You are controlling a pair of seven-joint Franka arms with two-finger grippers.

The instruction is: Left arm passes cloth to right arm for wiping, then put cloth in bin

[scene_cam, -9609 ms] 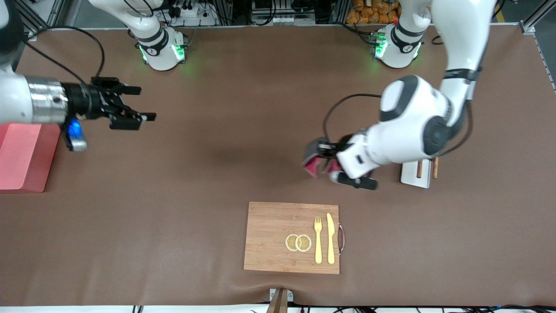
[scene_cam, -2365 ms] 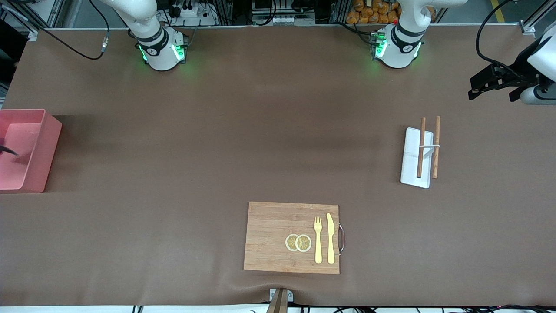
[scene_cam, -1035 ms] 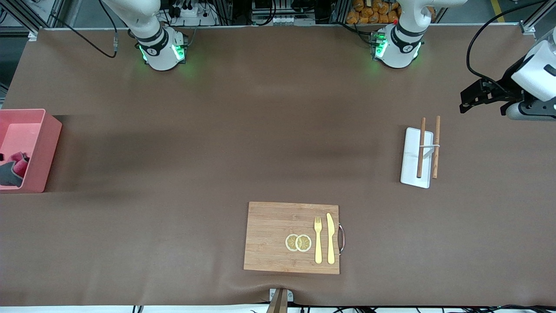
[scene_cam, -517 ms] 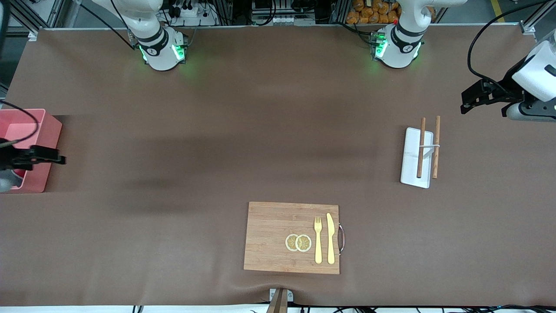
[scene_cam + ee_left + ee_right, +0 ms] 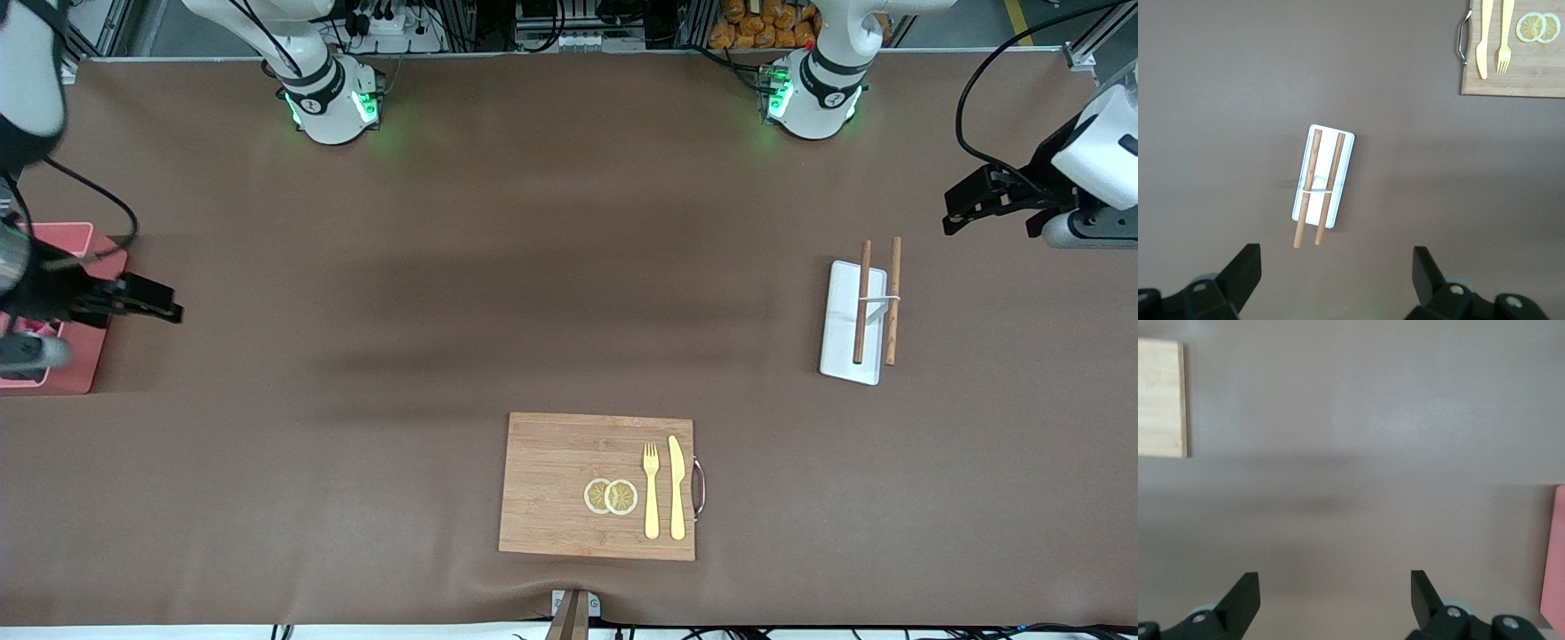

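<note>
Two robot arms hang over a brown table [image 5: 533, 267], one at each end, and neither holds anything. The right gripper [image 5: 147, 300] is up in the air over the table just beside the pink bin [image 5: 84, 360], and its black fingers [image 5: 1238, 597] are spread wide apart. The bin sits at the right arm's end of the table, and a tiny bit of the pink cloth [image 5: 31, 329] peeks out inside it, mostly hidden by the gripper. The left gripper [image 5: 978, 197] waits in the air at the left arm's end of the table, and its fingers [image 5: 1245, 270] are spread wide too. Near it lies a white tray [image 5: 845, 324] with two wooden chopsticks [image 5: 862, 302] on top. A wooden board [image 5: 551, 484] lies closer to the front camera, and on it are two lemon slices [image 5: 611, 496], a yellow fork [image 5: 651, 489] and a yellow knife [image 5: 677, 487] side by side.
</note>
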